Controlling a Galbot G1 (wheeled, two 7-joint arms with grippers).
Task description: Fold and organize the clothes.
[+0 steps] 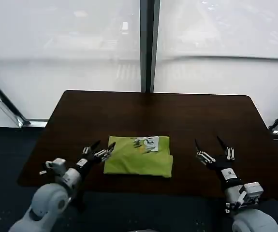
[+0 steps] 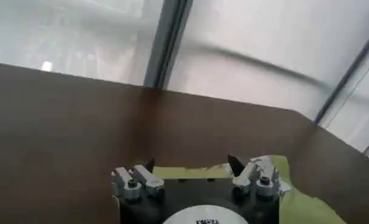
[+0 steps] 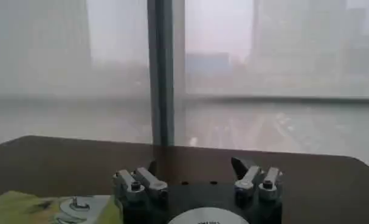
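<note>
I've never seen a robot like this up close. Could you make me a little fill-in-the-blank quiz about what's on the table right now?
1. The T-shirt lying folded on the table is lime-____ in colour.
2. The printed graphic on the shirt is ____.
3. The left gripper sits at the shirt's edge with its fingers ____.
4. The right gripper is over bare table, ____ from the shirt.

Missing words: green; white; open; apart

I see the lime-green T-shirt folded into a flat rectangle, white print up on its far edge, just beside my left gripper, well apart from my right gripper
</note>
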